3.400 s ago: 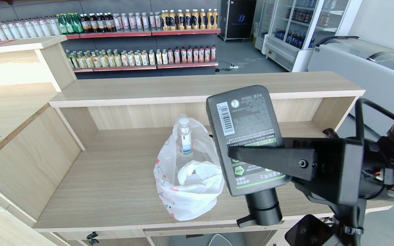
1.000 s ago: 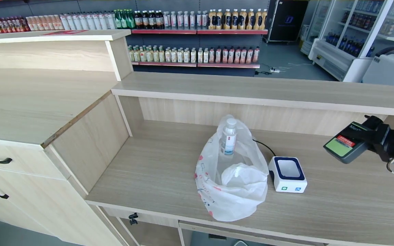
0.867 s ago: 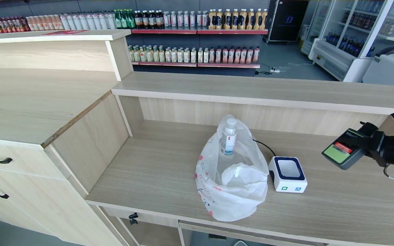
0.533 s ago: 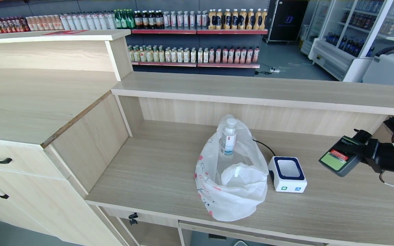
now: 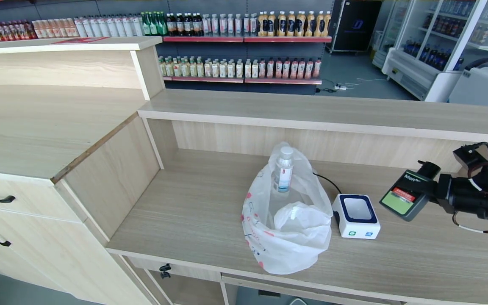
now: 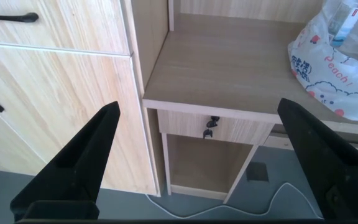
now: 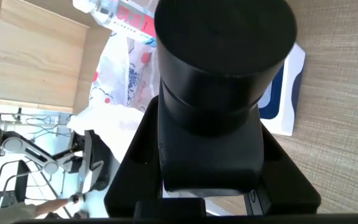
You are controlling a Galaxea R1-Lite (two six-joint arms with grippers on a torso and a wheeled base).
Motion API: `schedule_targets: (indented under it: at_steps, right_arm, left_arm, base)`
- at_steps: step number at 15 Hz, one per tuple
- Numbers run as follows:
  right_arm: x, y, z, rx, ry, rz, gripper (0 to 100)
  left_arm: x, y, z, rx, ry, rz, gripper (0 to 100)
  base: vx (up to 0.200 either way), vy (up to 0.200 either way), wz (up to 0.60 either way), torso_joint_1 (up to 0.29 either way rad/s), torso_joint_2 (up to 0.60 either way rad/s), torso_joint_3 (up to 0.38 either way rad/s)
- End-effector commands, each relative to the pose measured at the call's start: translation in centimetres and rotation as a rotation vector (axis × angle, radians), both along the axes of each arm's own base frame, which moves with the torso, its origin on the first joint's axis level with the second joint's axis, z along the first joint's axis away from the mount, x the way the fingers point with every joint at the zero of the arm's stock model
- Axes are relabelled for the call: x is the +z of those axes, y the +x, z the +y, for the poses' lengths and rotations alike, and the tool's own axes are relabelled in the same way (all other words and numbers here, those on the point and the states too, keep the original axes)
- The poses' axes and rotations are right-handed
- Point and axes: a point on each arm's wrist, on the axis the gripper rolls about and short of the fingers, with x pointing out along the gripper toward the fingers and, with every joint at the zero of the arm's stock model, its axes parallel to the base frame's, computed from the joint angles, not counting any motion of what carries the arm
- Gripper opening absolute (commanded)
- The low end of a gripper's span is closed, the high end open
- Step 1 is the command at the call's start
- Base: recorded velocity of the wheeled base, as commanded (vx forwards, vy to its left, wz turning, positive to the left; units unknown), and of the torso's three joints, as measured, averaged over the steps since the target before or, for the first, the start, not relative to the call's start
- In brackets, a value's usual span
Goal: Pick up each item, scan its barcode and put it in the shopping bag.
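Bottle (image 5: 400, 199), dark with green label, clamped in right gripper (image 5: 433, 189), scanner (image 5: 356, 215) to that gripper's left and lower on counter (image 5: 193, 212), shopping bag (image 5: 288, 245) farther left holding water bottle (image 5: 283, 170), left gripper (image 6: 197, 106) spread wide apart.

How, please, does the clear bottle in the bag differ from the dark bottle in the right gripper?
The clear bottle is see-through with a pale cap; the dark bottle is opaque with a black cap. The clear bottle stands upright in the shopping bag; the dark bottle hangs tilted in the right gripper. Both are capped.
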Motion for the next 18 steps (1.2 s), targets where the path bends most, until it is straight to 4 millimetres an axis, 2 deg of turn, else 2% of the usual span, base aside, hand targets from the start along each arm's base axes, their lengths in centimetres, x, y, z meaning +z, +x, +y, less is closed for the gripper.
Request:
schedule_targets:
  at_steps: [1, 12, 18]
  right_arm:
    - [-0.1, 0.3, 0.2, 0.012, -0.005, -0.003, 0]
    - [-3.0, 2.2, -0.4, 0.077, -0.103, -0.024, 0]
    - [-3.4, 2.4, -0.3, 0.098, -0.095, -0.023, 0]
  left_arm:
    - [0.0, 0.0, 0.0, 0.0, -0.001, 0.001, 100]
    - [0.0, 0.0, 0.0, 0.0, -0.001, 0.001, 100]
    - [0.0, 0.0, 0.0, 0.0, -0.001, 0.001, 100]
  base:
    - [0.0, 0.0, 0.0, 0.0, 0.0, 0.0]
    - [0.0, 0.0, 0.0, 0.0, 0.0, 0.0]
    - [0.0, 0.0, 0.0, 0.0, 0.0, 0.0]
